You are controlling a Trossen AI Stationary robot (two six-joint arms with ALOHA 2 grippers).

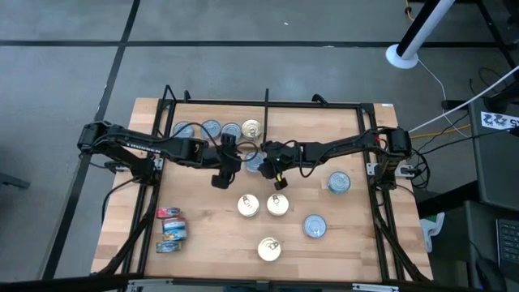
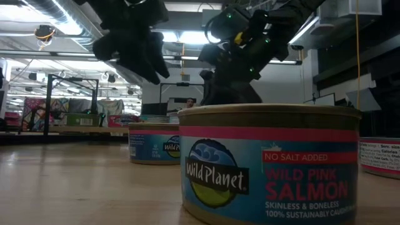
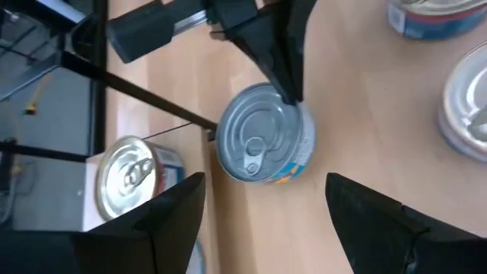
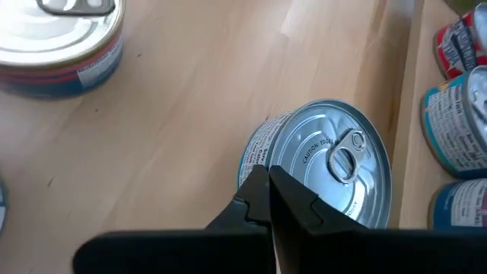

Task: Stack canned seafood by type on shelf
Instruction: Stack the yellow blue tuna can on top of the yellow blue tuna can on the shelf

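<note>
A silver-blue tin [image 1: 253, 163] stands on the wooden shelf [image 1: 203, 235] beside the short black divider bar [image 1: 266, 109]. It also fills the left wrist view as the tin [image 3: 262, 141] and the right wrist view as the tin [image 4: 327, 164]. My right gripper [image 4: 268, 181] is shut, its tips at this tin's edge. My left gripper [image 3: 266, 184] is open and hovers above the board on the tin's left, touching nothing. A row of silver-blue tins [image 1: 209, 128] and a gold-topped tin [image 1: 251, 128] stand along the far edge. My right gripper meets the silver-blue tin at its top rim [image 3: 295, 103], on the side toward the table's right, with the tips of its shut fingers [image 4: 293, 202]. The fingers slant down from the right. The tin stands upright on the board.
Three gold-topped tins [image 1: 248, 204], [image 1: 277, 204], [image 1: 269, 248] and two silver-blue tins [image 1: 338, 182], [image 1: 315, 225] stand on the near half. Red-and-blue tins [image 1: 170, 229] sit by the near left corner. A black frame rail [image 1: 381, 211] edges the board.
</note>
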